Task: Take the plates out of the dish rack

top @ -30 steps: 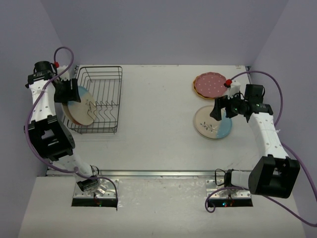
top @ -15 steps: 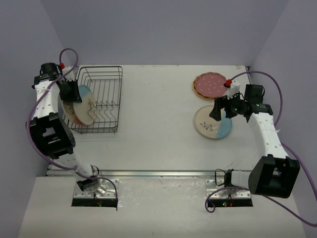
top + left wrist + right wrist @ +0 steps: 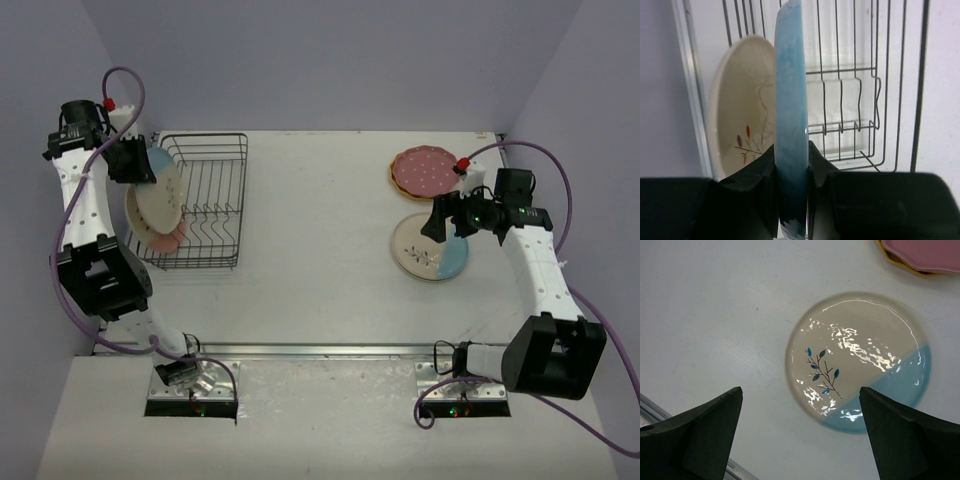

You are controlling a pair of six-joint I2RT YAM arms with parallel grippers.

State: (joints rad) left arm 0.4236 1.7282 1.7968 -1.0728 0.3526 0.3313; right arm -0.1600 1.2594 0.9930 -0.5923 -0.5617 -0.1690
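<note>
While the left gripper [image 3: 133, 160] is clamped on the rim of a blue-tinted plate [image 3: 790, 100], its two fingers [image 3: 765, 180] press either face and the plate stands upright, seen edge-on from the left wrist. Just past the gripper's fingertips lies the dish rack [image 3: 215, 190], a dark wire basket. The held plate sits at the end of the basket nearest the gripper, though whether it rests on the wires cannot be told. One more plate stands in the rack: a cream plate [image 3: 740, 130] with a reddish leaf sprig, just beside the held plate on its outer side. On the held plate's other side are the rack's upright divider tines [image 3: 840, 125]. The right gripper [image 3: 800, 390] hovers with its jaws spread wide, holding nothing. Directly beneath it a cream and blue sprig plate [image 3: 855, 355] lies flat on the table [image 3: 320, 250]. Beyond that gripper's fingertips, near the sprig plate but apart from it, a pink dotted plate [image 3: 425, 170] rests stacked on a yellow-orange plate [image 3: 895, 260].
</note>
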